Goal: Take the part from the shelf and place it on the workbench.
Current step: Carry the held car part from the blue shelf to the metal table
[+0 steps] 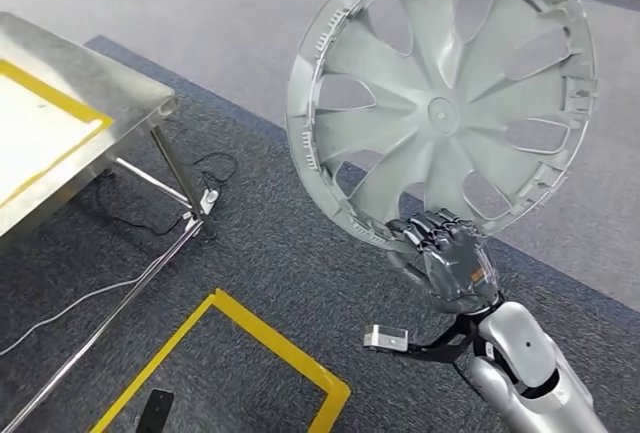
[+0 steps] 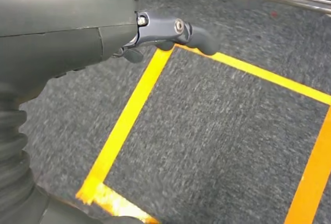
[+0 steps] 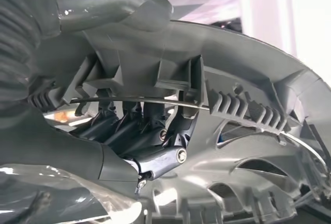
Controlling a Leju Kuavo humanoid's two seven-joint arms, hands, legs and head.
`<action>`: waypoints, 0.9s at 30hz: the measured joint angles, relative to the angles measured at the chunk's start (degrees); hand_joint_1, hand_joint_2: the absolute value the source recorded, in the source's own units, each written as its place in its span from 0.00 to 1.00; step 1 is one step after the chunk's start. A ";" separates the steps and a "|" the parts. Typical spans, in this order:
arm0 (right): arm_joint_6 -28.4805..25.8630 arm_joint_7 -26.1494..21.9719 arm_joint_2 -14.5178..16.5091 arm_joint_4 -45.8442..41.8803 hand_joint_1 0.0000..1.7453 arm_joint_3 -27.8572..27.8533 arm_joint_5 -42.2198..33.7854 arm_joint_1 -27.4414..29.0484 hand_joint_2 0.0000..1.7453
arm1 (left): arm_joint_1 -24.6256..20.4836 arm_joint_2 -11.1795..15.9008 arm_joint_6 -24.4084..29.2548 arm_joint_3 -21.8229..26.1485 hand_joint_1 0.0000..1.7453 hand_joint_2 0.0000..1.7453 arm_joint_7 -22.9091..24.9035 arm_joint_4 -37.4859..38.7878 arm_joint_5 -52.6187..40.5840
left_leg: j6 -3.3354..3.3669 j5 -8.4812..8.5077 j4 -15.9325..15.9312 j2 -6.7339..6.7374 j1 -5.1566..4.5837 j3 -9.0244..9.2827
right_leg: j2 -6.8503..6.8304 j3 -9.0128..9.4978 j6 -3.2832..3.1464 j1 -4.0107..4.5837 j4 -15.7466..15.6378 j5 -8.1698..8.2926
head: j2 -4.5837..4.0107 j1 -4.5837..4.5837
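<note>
Right hand (image 1: 445,258) grips grey wheel cover (image 1: 441,93) by its rim.

Industrial workshop or test floor: grey carpet tiles (image 1: 249,243) marked with yellow floor tape (image 1: 249,328), a stainless-steel workbench (image 1: 90,88) on metal legs, loose cables (image 1: 90,298) running beneath.

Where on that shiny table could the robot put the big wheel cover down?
The table shows bare metal around its yellow tape outline, and the pale patch inside looks free too. The wheel cover, held by the right hand, is over carpet.
</note>
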 joint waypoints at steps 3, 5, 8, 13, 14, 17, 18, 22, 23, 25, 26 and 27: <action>-0.09 0.03 -0.03 0.01 1.00 0.06 0.07 0.14 1.00 | 0.37 0.10 0.01 0.00 0.00 1.00 -0.05 0.00 0.02 | -0.98 -0.19 0.25 -0.18 0.15 -0.46 | -1.73 0.74 -0.71 0.05 -0.72 0.14 | 0.00 -0.07; -0.08 0.15 -0.03 0.01 1.00 0.02 0.00 0.20 1.00 | 0.32 0.18 0.01 0.00 0.00 1.00 -0.08 0.00 0.07 | -1.62 -2.40 3.94 3.11 0.01 -2.08 | -3.36 1.28 -1.34 -0.04 -1.18 0.14 | 0.00 -0.35; -0.08 0.19 -0.03 0.07 1.00 -0.02 -0.07 0.34 1.00 | 0.18 0.14 0.00 -0.02 0.00 1.00 -0.08 0.00 0.10 | -2.36 -6.41 13.78 6.07 0.32 -6.73 | -5.89 1.75 -1.75 0.19 -1.23 -0.28 | 0.00 -0.55; -0.08 0.20 -0.03 0.08 1.00 0.20 -0.03 0.55 1.00 | 0.22 0.22 -0.10 -0.02 0.00 1.00 -0.08 0.00 0.11 | -1.85 -0.34 3.22 9.33 -0.08 -1.29 | -9.59 3.03 -1.20 0.43 -1.21 -1.32 | 0.00 -0.56; -0.08 0.24 -0.03 0.08 1.00 0.17 -0.03 0.56 1.00 | 0.15 0.22 -0.12 -0.02 0.00 1.00 -0.07 0.00 0.10 | -1.50 0.15 0.90 10.39 -0.38 -0.17 | -10.21 3.23 -0.95 0.59 -1.21 -1.54 | 0.00 -0.51; -0.08 0.21 -0.03 0.05 1.00 0.23 0.00 0.57 1.00 | 0.20 0.20 -0.14 -0.04 0.00 1.00 -0.04 0.00 0.08 | -0.46 -0.03 -0.42 9.97 -0.75 0.20 | -11.89 3.71 -0.14 0.87 -1.46 -1.99 | 0.00 -0.37; -0.08 0.19 -0.04 0.04 1.00 0.28 0.02 0.57 1.00 | 0.29 0.17 -0.15 -0.04 0.00 1.00 -0.03 0.00 0.06 | -0.13 0.05 -0.60 9.31 -0.62 0.31 | -11.37 3.72 0.15 0.75 -1.27 -2.36 | 0.00 -0.31; -0.12 0.19 -0.05 0.02 1.00 0.21 0.07 0.83 1.00 | -0.01 0.17 -0.17 -0.02 0.00 1.00 -0.03 0.00 -0.10 | 0.86 0.28 -1.02 6.63 -0.11 0.65 | -5.74 -1.86 0.71 0.39 9.19 -7.19 | 0.00 0.09; -0.12 0.19 -0.06 0.02 1.00 0.20 0.09 0.99 1.00 | -0.06 0.11 -0.20 -0.02 0.00 1.00 -0.03 0.00 -0.13 | 0.92 0.26 -1.01 5.81 -0.12 0.67 | -5.38 -4.07 0.74 0.42 12.75 -8.11 | 0.00 0.08; -0.12 0.19 -0.07 0.03 1.00 0.17 0.14 1.23 1.00 | -0.01 0.00 -0.25 -0.02 0.00 1.00 -0.03 0.00 -0.14 | 0.94 0.21 -0.99 4.12 -0.14 0.78 | -5.18 -6.24 0.66 0.46 14.70 -6.94 | 0.00 0.08; -0.12 0.19 -0.08 0.02 1.00 0.15 0.19 1.27 1.00 | 0.01 -0.02 -0.27 -0.02 0.00 1.00 -0.03 0.00 -0.15 | 0.90 0.18 -0.98 3.27 -0.13 0.88 | -4.94 -5.63 0.53 0.45 12.29 -4.83 | 0.00 0.07; -0.12 0.19 -0.08 0.02 1.00 0.11 0.21 1.28 1.00 | 0.01 -0.04 -0.30 -0.02 0.00 1.00 -0.04 0.00 -0.17 | 0.82 0.11 -0.94 2.45 -0.08 0.96 | -4.07 -4.23 0.41 0.37 8.50 -2.38 | 0.00 0.09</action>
